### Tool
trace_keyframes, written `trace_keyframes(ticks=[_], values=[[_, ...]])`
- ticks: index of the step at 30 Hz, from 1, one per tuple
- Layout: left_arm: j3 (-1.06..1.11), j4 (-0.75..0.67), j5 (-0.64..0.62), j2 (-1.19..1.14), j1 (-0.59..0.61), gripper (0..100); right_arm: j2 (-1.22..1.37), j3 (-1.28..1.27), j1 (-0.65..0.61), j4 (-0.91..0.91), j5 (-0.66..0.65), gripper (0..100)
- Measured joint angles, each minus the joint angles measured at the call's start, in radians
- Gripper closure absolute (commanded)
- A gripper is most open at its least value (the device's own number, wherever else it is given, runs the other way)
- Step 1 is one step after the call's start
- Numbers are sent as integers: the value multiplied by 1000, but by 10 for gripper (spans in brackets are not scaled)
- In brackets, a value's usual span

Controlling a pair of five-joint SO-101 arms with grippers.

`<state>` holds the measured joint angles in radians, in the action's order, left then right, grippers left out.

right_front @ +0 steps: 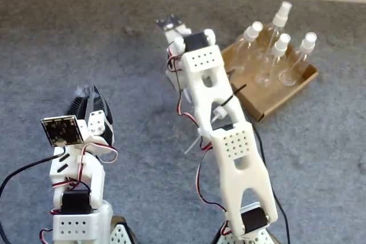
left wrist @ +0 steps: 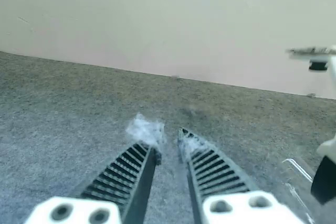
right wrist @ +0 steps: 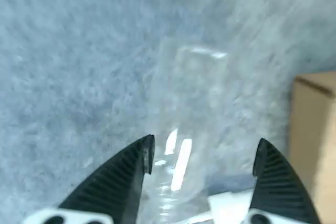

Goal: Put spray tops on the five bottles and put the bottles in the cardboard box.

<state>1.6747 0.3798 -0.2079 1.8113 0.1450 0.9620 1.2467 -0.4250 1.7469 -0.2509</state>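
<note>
the right hand hangs over the grey carpeted surface with its fingers spread wide and a clear bottle framed between them. whether the fingers press on its sides cannot be told. the bottle is transparent and streaked with pale glints, one squared end pointing away from the hand. it sits near the edge of the cardboard box. in the high view the box lies at the upper right of the frame and carries four bottles, all upright, each fitted with a white spray top. the right arm stretches to the upper centre of that frame, just left of the box. at the lower left the left hand points upward, well apart from the box. its own wrist view shows the lint-flecked tips all but closed, a slim gap between them, gripping nothing.
</note>
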Motion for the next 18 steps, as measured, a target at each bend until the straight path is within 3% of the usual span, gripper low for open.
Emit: trace_keyframes(ticks=[18], values=[[0,0,0,0,0,995,5,14,-66,0,-20,724]])
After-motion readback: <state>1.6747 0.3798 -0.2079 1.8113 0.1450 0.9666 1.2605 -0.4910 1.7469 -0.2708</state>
